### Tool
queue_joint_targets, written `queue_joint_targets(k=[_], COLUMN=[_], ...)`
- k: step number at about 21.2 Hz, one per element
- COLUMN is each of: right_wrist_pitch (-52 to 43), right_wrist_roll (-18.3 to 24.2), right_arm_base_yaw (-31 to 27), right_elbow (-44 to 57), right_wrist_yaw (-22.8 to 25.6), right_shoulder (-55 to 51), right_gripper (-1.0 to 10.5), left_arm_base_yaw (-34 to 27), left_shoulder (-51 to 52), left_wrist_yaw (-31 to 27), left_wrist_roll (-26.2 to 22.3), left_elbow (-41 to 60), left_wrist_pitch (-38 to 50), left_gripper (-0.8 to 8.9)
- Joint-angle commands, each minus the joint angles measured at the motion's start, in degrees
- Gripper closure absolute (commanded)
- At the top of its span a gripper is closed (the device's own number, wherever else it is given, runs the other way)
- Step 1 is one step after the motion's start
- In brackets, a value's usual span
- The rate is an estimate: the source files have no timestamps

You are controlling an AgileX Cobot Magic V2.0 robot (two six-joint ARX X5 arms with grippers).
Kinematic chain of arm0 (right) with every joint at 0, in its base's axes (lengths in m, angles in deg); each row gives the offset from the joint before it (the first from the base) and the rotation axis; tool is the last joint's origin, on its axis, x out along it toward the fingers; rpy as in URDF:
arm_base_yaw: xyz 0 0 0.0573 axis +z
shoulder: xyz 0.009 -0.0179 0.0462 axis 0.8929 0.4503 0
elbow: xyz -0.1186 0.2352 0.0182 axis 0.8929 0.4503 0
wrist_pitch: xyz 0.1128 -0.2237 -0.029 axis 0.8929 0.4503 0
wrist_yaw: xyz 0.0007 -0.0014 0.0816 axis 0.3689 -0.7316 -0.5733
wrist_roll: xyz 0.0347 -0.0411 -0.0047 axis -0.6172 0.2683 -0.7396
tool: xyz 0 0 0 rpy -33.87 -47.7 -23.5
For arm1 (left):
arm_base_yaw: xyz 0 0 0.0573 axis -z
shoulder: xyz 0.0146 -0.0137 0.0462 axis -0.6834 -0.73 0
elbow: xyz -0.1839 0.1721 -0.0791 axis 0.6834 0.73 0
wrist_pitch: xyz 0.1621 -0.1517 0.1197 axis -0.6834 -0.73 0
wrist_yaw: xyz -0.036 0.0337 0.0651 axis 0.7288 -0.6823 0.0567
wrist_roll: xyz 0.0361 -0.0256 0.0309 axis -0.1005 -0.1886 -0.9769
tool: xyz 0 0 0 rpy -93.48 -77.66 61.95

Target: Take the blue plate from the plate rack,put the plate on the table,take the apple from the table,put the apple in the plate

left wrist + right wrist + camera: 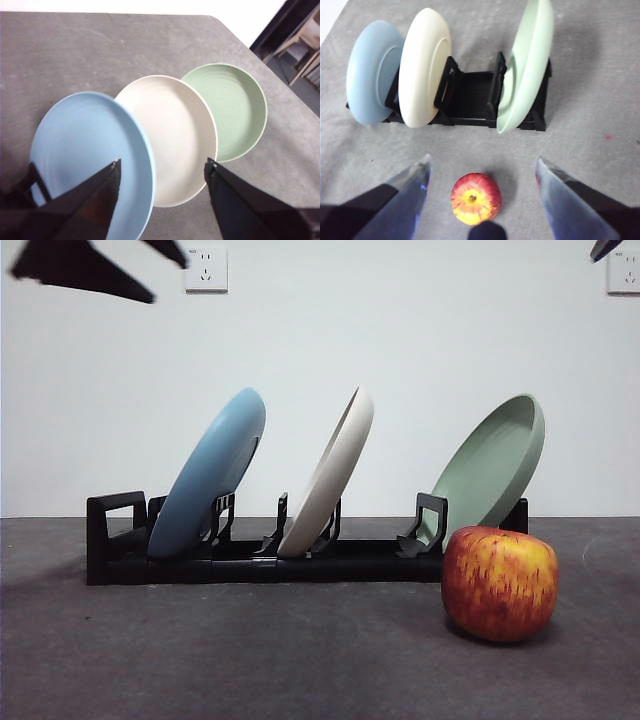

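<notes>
Blue plate [212, 472] leaning in the rack [250, 562], leftmost slot, propped by dividers; apple [499, 583] on the tabletop [250, 660], near right; left gripper [162, 172] above the plate, fingers [107, 182] wide apart, empty; right gripper [482, 167] likewise over the apple.

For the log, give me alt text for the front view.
Three plates lean in a black plate rack on the dark table: the blue plate, a cream plate and a green plate. A red-yellow apple sits on the table, nearer the camera.
</notes>
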State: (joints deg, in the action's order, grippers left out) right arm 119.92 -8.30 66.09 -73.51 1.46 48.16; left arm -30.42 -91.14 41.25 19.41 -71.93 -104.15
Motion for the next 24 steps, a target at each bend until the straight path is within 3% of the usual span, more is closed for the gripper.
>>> queue_joint_targets(k=[1,7,15,16,19,24], right_wrist_pitch=[-0.33,-0.33,-0.33,-0.33,-0.31,-0.26], right_wrist_roll=[0.07,0.04,0.09,0.09,0.07,0.07], right_arm_base_yaw=[0.46,0.61,0.61,0.61,0.61,0.61], right_elbow=[-0.17,-0.17,-0.17,-0.17,-0.17,-0.17], right_wrist_yaw=[-0.07,-0.07,-0.02,-0.02,-0.02,-0.02], right_shoulder=[0.07,0.07,0.07,0.07,0.07,0.07], right_gripper=[6.0,6.0,6.0,6.0,6.0,6.0], left_arm_base_yaw=[3.10,7.91,9.03,9.07,9.07,9.07], left_shoulder=[-6.51,-20.85,-26.64,-26.64,-26.64,-26.58], left_wrist_yaw=[-2.97,-10.60,-13.11,-12.90,-12.70,-12.61], left_wrist_roll=[-1.66,-3.06,-3.04,-3.02,-3.34,-3.28], left_elbow=[-6.03,-18.99,-20.06,-20.06,-20.06,-20.28], left_wrist_pitch=[-4.07,-12.52,-12.85,-12.90,-14.80,-15.76], left_gripper=[5.22,5.23,5.36,5.56,8.26,8.22])
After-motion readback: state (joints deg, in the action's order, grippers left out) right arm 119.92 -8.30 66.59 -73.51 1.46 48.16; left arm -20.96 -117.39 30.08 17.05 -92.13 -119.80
